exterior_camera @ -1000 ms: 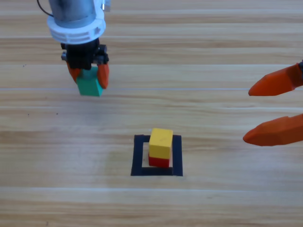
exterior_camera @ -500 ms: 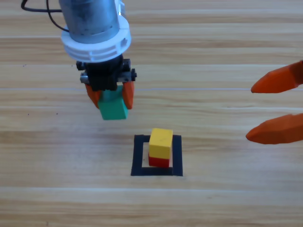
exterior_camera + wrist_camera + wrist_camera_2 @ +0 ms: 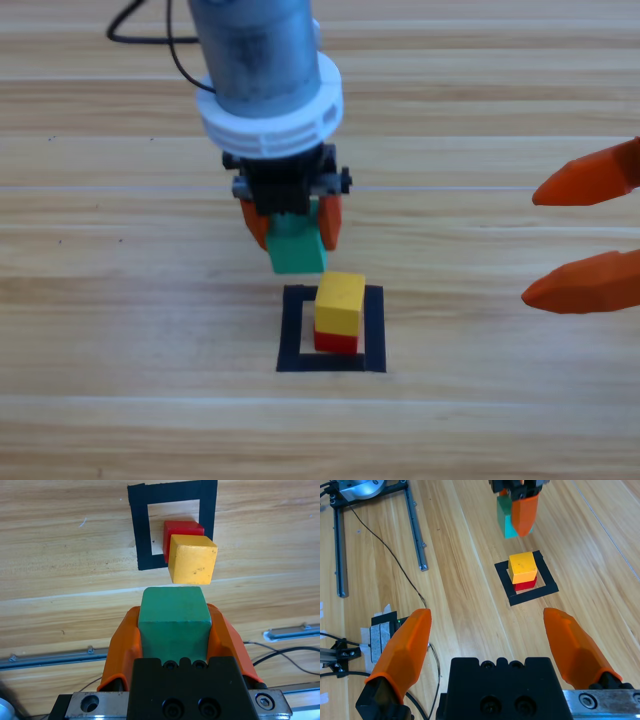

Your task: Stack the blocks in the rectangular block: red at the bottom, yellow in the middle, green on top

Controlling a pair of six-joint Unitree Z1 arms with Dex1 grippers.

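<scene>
- Above the table, your left gripper has carried the green cube from the far left to just beside the rectangular block, so only the final placement looks to be left
- Inside that outline the yellow cube sits on the red cube, a little skewed; the stack stands toward the outline's right side
- Your left arm comes down steeply from the top edge, jaws pointing at the table and clamped on the green cube's two sides, holding it clear of the yellow one and not yet over it
- Your right gripper waits at the right edge, jaws spread wide and holding nothing
</scene>
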